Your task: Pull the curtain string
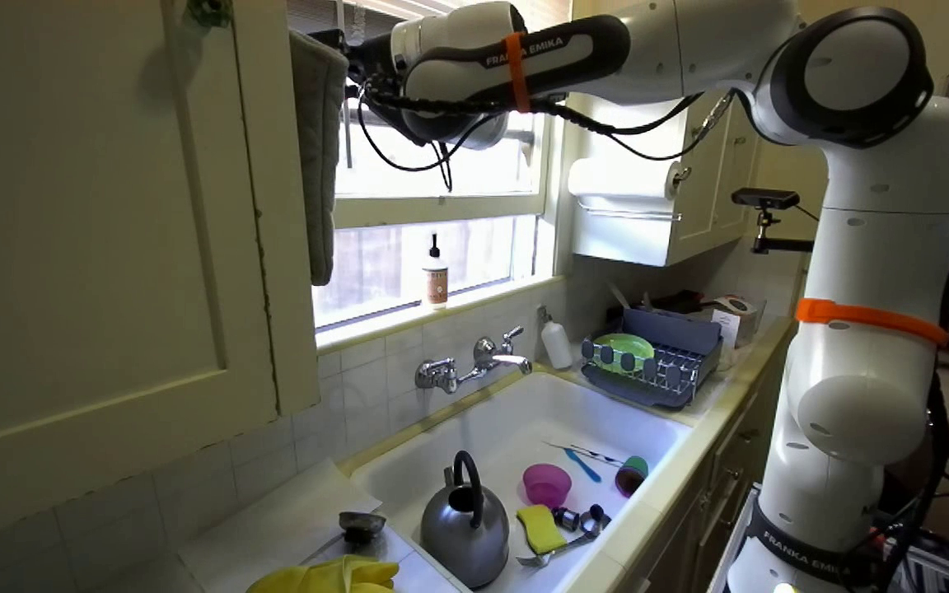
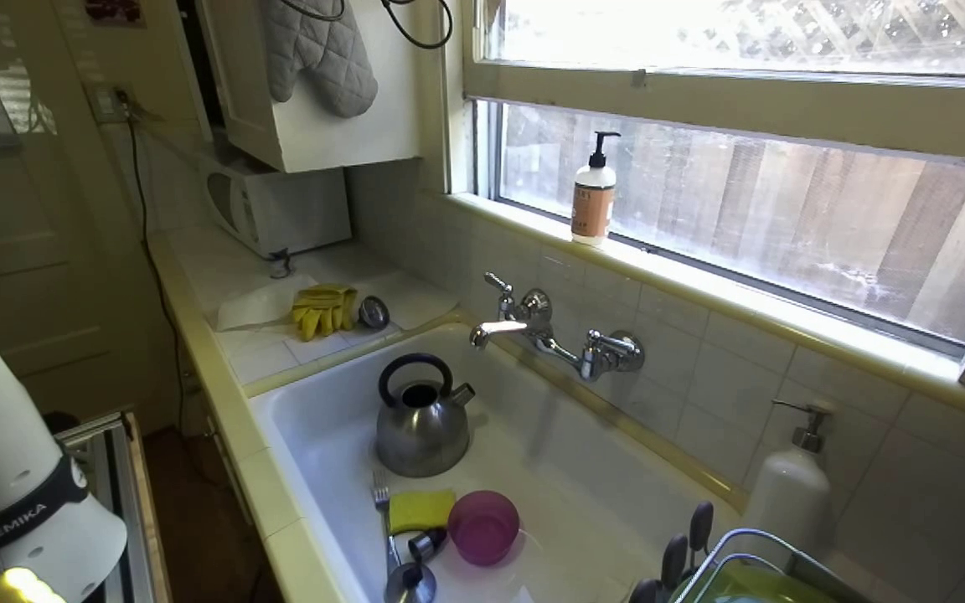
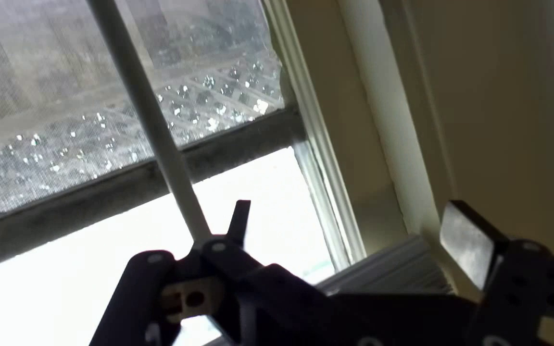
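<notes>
Gripper (image 3: 349,216) stood empty, jaws wide apart; curtain string (image 3: 149,110), rod-like, hung just outside them, probably light, fairly stiff, best pinched where nearest the jaws

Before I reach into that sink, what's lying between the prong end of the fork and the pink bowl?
A yellow sponge lies between the fork's prong end and the pink bowl; it shows there in both exterior views.

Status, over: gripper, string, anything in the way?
Gripper open, nothing gripped. String outside the jaws, passing behind one finger in the wrist view; contact unclear. That finger's in the way. Possible snag: mitt, clearance unclear.
</notes>
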Controlling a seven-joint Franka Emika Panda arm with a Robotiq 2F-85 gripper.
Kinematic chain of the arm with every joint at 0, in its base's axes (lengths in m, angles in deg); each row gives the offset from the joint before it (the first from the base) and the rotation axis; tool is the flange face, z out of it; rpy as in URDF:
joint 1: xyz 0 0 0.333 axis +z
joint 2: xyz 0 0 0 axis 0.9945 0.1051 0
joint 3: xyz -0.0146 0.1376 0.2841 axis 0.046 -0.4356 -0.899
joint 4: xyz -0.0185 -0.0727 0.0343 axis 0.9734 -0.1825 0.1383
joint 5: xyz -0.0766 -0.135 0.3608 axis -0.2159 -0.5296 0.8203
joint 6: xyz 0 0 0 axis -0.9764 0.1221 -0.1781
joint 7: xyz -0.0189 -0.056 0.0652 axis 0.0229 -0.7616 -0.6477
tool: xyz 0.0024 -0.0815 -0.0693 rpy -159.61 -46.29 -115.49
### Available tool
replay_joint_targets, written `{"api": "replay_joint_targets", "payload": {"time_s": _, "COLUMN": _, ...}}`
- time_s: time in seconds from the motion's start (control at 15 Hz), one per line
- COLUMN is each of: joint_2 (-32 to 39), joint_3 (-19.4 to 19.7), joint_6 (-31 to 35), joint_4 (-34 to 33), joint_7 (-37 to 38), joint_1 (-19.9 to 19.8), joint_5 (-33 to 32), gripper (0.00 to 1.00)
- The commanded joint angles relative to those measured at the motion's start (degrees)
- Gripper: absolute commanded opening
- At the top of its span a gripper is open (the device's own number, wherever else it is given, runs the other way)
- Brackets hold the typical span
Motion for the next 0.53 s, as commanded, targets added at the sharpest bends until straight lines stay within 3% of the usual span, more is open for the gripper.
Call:
{"api": "replay_joint_targets", "payload": {"time_s": 0.0, "joint_2": -0.4, "joint_3": 2.0, "joint_6": 8.8, "joint_4": 2.0, "joint_7": -6.8, "joint_1": -0.2, "joint_5": -1.7, "gripper": 1.00}}
{"api": "replay_joint_targets", "payload": {"time_s": 0.47, "joint_2": 0.6, "joint_3": 2.0, "joint_6": 15.1, "joint_4": 2.4, "joint_7": -23.0, "joint_1": -0.3, "joint_5": 8.4, "gripper": 1.00}}
